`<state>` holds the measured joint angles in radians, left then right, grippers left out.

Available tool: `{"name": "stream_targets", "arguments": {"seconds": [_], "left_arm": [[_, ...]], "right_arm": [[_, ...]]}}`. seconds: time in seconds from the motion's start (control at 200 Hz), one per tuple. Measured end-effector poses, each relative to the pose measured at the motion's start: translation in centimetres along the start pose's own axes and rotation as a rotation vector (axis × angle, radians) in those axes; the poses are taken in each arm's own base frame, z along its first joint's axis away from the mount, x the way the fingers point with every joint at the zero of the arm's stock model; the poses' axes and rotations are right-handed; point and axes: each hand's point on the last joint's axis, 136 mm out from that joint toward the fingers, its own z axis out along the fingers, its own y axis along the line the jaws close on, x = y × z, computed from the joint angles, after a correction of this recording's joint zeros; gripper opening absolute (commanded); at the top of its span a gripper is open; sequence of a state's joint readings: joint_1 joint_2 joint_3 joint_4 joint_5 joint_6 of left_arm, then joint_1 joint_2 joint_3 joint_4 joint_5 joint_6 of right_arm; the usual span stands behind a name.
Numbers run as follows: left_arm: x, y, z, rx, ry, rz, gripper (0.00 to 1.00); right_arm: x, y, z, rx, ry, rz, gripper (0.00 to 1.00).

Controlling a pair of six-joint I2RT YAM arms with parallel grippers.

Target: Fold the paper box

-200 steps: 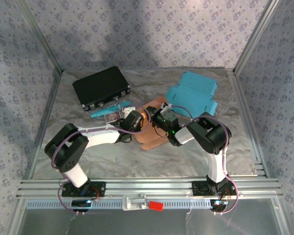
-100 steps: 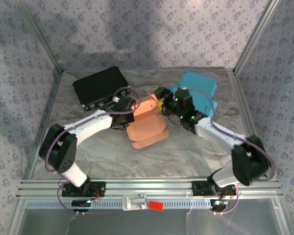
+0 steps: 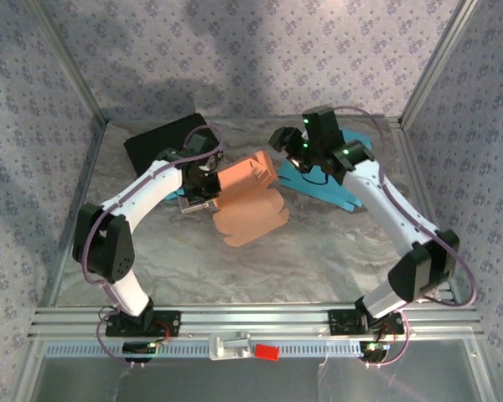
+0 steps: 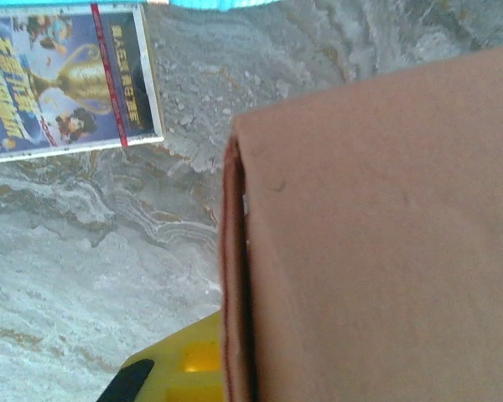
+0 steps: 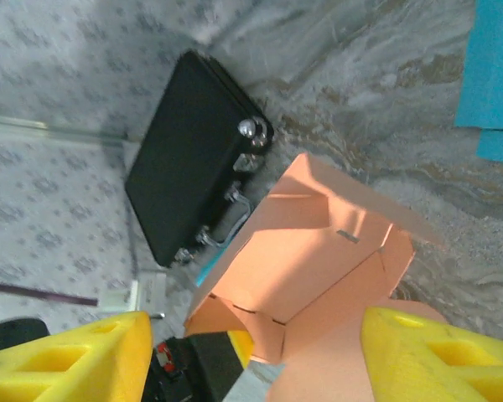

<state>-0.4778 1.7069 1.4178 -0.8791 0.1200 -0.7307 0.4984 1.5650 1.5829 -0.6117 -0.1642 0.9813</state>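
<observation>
Two arms reaching over a marbled table point(image 3: 335, 260) toward its far half. Near the middle of the table, a little to the left: orange paper box point(image 3: 250, 205), partly formed, its far end turned toward the right and showing folded flaps around an open side in the right wrist view. At the left edge of the box: left gripper point(image 3: 203, 177), jaws pressed together and pinching the cardboard wall. Seen from the left wrist, one yellow finger point(image 4: 180, 368) just beside that wall, with the orange surface close against the lens. Just left of the box, flat on the table beneath the left gripper: printed card point(image 4: 67, 84) with a cartoon picture and a white border. Near the far right corner of the box, but apart from it: right gripper point(image 3: 278, 138), jaws spread wide and holding nothing, yellow fingers point(image 5: 67, 356) standing at either side of the wrist view with the box beyond them. At the far right, partly under the right arm: flat blue cardboard sheet point(image 3: 339, 186). At the far left, well apart from the blue sheet: black case point(image 3: 161, 144), lying flat, metal latches along its near right edge.
</observation>
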Motion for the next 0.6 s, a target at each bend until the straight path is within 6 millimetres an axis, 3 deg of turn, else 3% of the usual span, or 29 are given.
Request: {"name": "stream_targets", "arguments": {"seconds": [0.255, 0.6], "left_arm": [[1.4, 0.6, -0.1, -0.025, 0.074, -0.009, 0.0], [1.7, 0.2, -0.4, -0.01, 0.09, -0.009, 0.0]], "right_arm": [[3.7, 1.6, 3.4, 0.056, 0.135, -0.06, 0.62], [3.4, 0.0, 9.2, 0.146, 0.188, -0.065, 0.57]]}}
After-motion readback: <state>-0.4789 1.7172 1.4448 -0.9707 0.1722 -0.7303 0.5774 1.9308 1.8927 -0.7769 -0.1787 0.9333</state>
